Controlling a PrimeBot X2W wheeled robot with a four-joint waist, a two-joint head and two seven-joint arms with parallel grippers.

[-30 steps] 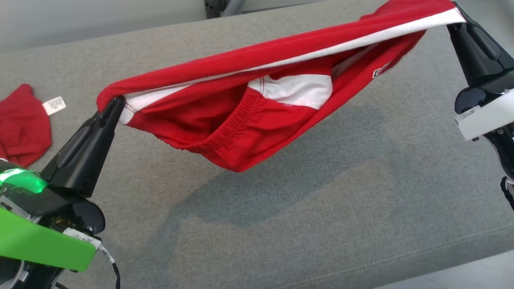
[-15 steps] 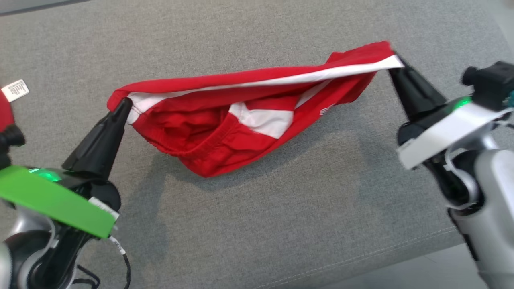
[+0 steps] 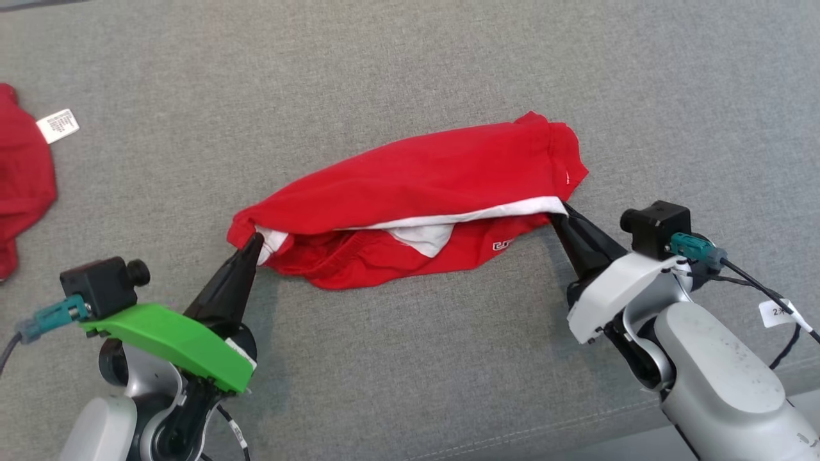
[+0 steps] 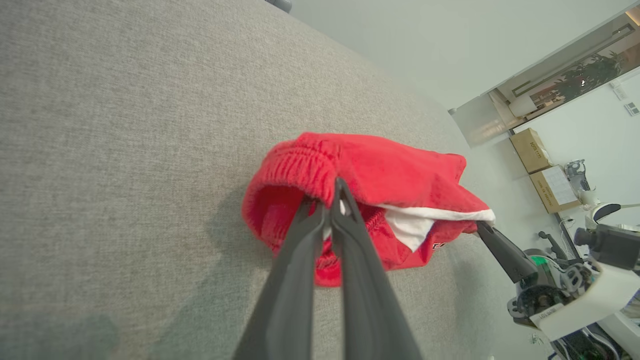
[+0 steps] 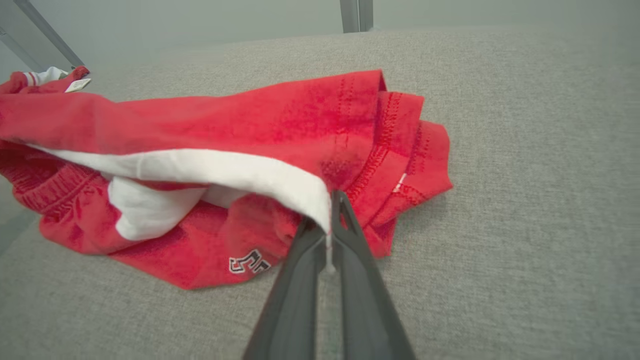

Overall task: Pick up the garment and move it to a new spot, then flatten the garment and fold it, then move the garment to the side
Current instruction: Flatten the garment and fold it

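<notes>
The garment point(image 3: 416, 186) is a pair of red shorts with a white stripe and small white lettering, lying crumpled on the grey cushion point(image 3: 410, 77). My left gripper point(image 3: 255, 242) is shut on its left end, at the elastic waistband point(image 4: 300, 167). On the opposite side my right gripper point(image 3: 556, 216) is shut on the white stripe's end point(image 5: 310, 192) beside the stitched hem. The garment point(image 4: 390, 175) sags between both grips, its middle resting on the cushion. In the left wrist view the right gripper point(image 4: 481, 228) shows at the far end.
A second red garment point(image 3: 22, 179) with a white tag point(image 3: 57, 125) lies at the cushion's left edge. The cushion's front edge point(image 3: 576, 442) runs beneath my right arm. Cardboard boxes point(image 4: 542, 167) stand off in the room.
Both grippers have lowered the stretched garment from the air onto the cushion and come closer together. The head camera has tilted down, shifting the whole picture.
</notes>
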